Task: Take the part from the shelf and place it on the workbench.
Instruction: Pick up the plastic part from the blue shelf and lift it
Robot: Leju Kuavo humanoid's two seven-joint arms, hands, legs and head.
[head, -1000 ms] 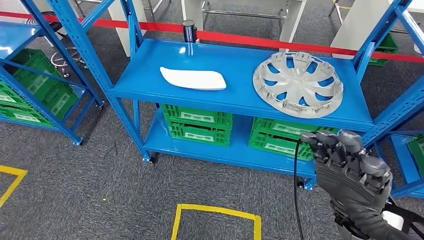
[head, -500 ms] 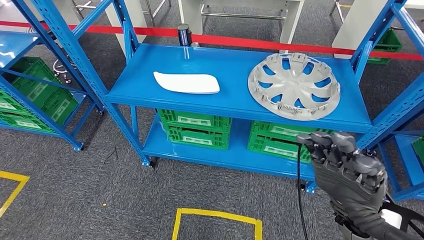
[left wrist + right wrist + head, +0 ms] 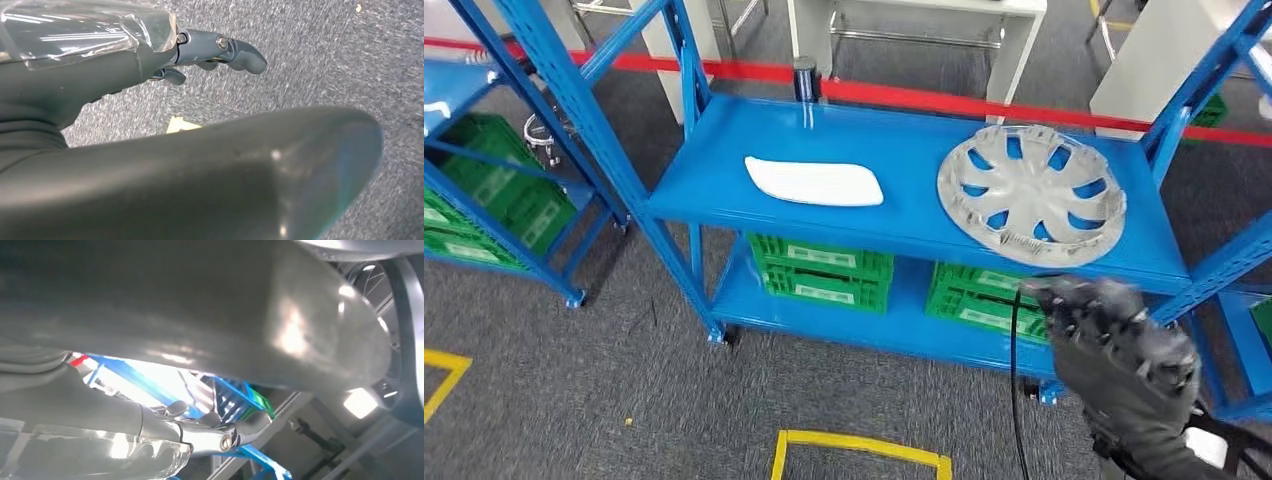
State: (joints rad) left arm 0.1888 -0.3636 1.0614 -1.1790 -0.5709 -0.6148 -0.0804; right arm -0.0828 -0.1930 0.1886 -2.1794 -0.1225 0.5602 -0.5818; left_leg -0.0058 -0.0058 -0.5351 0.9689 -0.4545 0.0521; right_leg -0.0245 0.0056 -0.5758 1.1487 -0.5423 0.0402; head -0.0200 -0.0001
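My right robot hand (image 3: 1124, 345) is raised in front of me at the near right, its back toward my head camera, fingers apart and a little bent, holding nothing; it hangs in front of the shelf's right end, higher than the top deck, apart from everything on it. My left robot hand (image 3: 210, 52) hangs at my side over grey carpet, and its wrist camera shows loose, slightly bent fingers with nothing in them. Just beyond the right robot hand, on the blue shelf (image 3: 904, 215), lies a grey wheel cover (image 3: 1029, 190), flat on the right half of the top deck and reaching close to the near edge. Well to its left on the same deck lies a flat white panel (image 3: 814, 183). Green crates (image 3: 824, 270) sit on the lower deck beneath them. I judge this to be the approach step: nothing has been picked up, and which of the two pieces is the part I cannot tell, though the wheel cover is nearest my raised hand. The next move calls for moving that hand over the deck's near edge and taking a firm hold of the rim.
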